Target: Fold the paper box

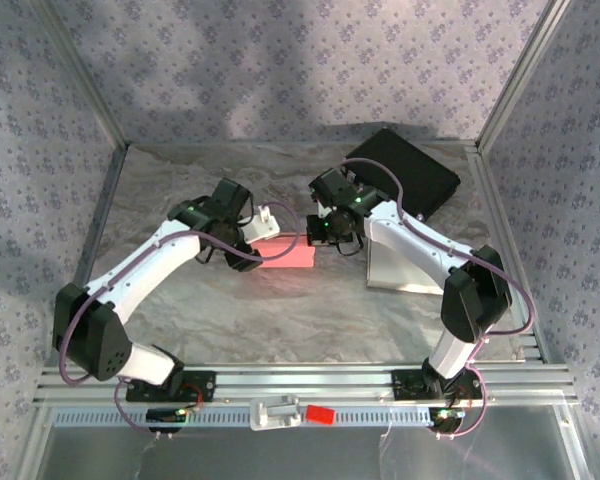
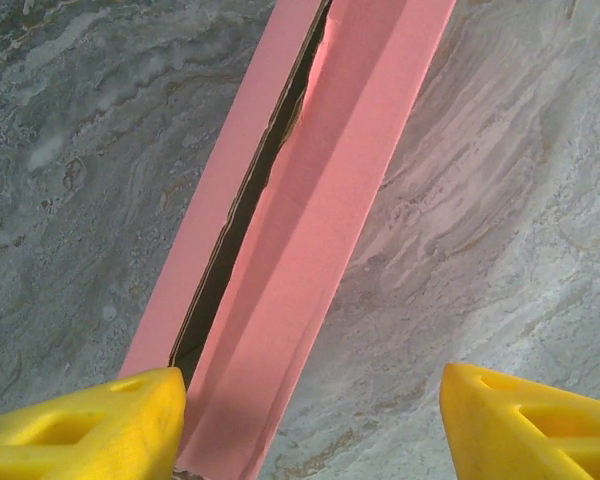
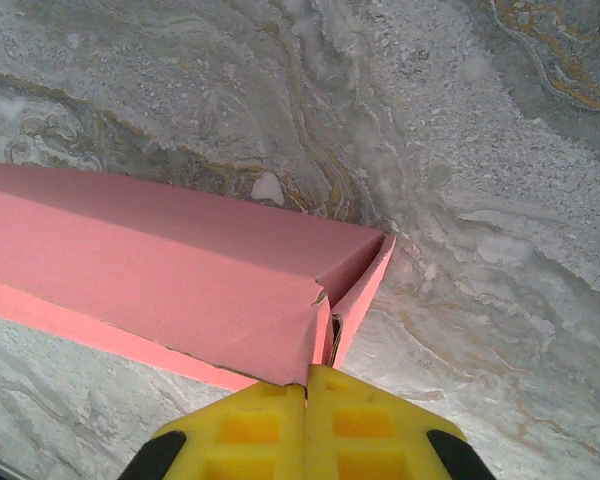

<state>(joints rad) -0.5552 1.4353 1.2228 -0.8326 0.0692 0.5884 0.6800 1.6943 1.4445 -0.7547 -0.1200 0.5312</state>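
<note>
The pink paper box (image 1: 285, 253) lies long and narrow on the marbled table, mid-scene. In the left wrist view the box (image 2: 310, 230) runs from the top down to the lower left, a dark slit open along its seam. My left gripper (image 2: 315, 430) is open at the box's end. One yellow finger (image 2: 90, 425) is against the box and the other finger (image 2: 530, 425) is well clear over bare table. My right gripper (image 3: 308, 420) is shut, its yellow fingers pinching the end wall at the corner of the box (image 3: 170, 280). From above, the left gripper (image 1: 265, 222) and the right gripper (image 1: 315, 232) stand at opposite ends.
A black case (image 1: 405, 172) lies at the back right. A pale flat sheet (image 1: 405, 262) lies under the right arm. Metal frame posts and patterned walls close in the table (image 1: 280, 320). A rail with a red block (image 1: 321, 414) runs along the near edge.
</note>
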